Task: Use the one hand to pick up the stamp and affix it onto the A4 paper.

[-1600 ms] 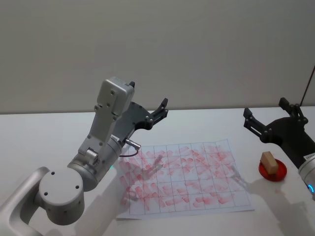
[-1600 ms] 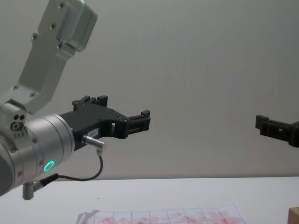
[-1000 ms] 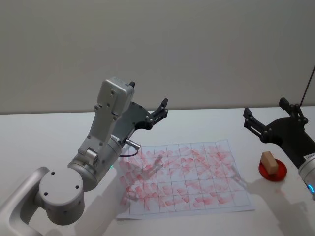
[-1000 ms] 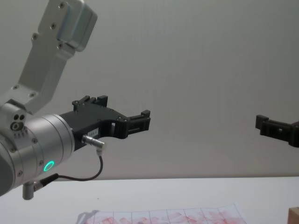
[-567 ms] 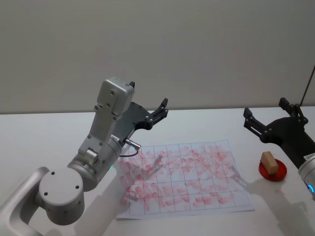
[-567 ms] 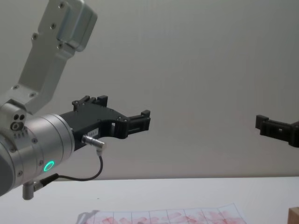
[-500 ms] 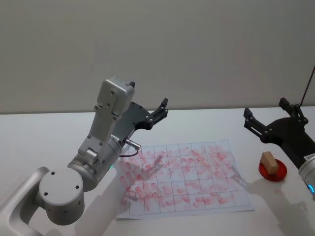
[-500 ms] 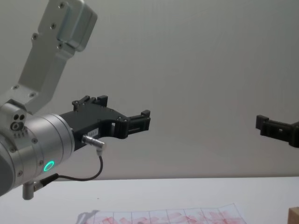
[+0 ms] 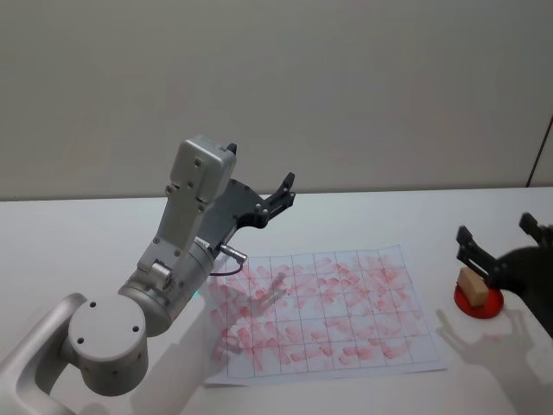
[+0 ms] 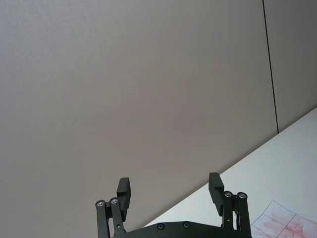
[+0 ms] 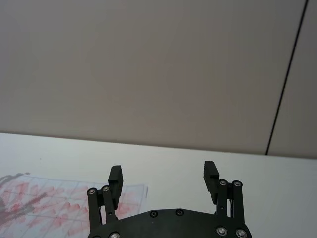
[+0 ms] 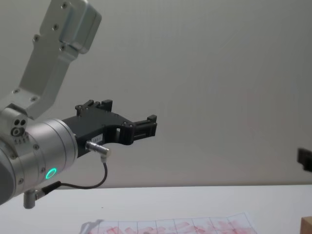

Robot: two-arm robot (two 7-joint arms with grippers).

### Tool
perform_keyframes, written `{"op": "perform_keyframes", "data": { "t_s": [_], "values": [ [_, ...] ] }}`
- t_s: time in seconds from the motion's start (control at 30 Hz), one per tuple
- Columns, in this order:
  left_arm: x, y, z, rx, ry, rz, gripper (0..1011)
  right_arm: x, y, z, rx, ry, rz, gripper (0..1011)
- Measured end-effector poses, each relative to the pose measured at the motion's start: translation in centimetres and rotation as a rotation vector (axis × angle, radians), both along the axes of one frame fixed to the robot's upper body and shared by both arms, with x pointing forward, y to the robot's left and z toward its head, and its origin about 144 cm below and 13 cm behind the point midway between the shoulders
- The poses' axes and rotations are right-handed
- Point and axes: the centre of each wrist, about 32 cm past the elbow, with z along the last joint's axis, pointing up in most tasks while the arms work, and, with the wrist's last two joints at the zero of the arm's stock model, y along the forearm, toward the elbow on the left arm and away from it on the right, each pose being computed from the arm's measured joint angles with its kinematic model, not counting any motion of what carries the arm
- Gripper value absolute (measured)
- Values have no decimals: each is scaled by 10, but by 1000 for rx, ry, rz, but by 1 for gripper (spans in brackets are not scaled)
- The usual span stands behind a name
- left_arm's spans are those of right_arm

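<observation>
- Jaws of the right gripper are spread wide with nothing between them; the right wrist view shows both fingers apart and empty.
- That gripper has just dropped and pulled back from where it hung half a second ago, high off the right edge of the A4 paper. It is still well up, beyond the paper's right edge and not yet close over the stamp.
- From the chest it has slid down and out towards the edge of the view on the side away from the paper.
- The stamp has not moved. It stands upright on a small red ink pad, just off the paper's right edge and apart from it, untouched by either finger.
- The left gripper has not shifted: it is parked, raised above the paper's far left corner, jaws spread and empty.
- The paper lies flat on the white table, its grid already crowded with red prints.
- My reading: the waiting is over and the approach to the stamp has begun. The grasp is not yet made; the fingers must come down on either side of the block and close before any stamping can follow.
</observation>
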Motion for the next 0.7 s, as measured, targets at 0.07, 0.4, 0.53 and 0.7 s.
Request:
{"op": "perform_keyframes", "data": {
  "t_s": [0.07,0.4,0.53,0.7],
  "values": [
    [0,0,0,0,0,0,1001,-6,-4,-4,5,22,-18,1001],
    [0,0,0,0,0,0,1001,-16,-18,-16,11,101,-83,1001],
    [0,0,0,0,0,0,1001,-15,-21,-20,7,128,-92,1001],
    [0,0,0,0,0,0,1001,-10,-23,-26,4,164,-89,1001]
  ]
}}
